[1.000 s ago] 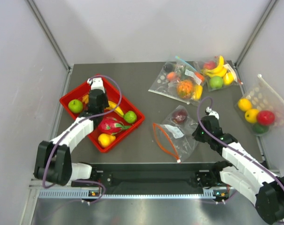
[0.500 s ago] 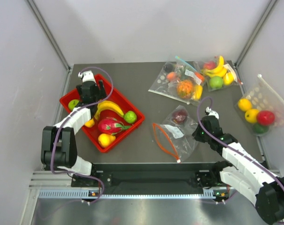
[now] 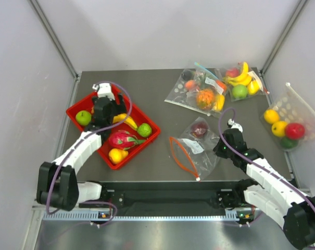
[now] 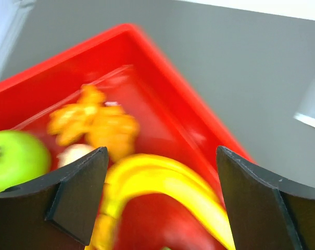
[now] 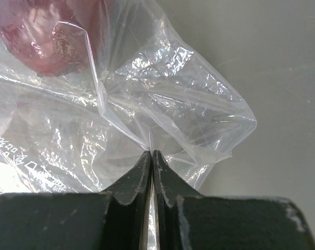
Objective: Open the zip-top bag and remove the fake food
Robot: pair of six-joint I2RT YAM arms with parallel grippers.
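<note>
Swung left pincer (image 4: 161, 156) back over the tray (image 4: 160, 70), spread wide, empty. Holds right pincer (image 5: 151, 156) pinched on bag (image 5: 162, 99) corner. Thin, slippery film: grip a fold or the zip (image 3: 172, 145).

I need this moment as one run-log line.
left tool: open, over red tray | right tool: shut on zip-top bag | dark purple piece: inside bag

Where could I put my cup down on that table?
The grey tabletop is bare between the red plastic tray and the clear crinkly zip-top bag, and behind the tray toward the far edge. The far right corner is crowded with clear fruit-filled bags.
</note>
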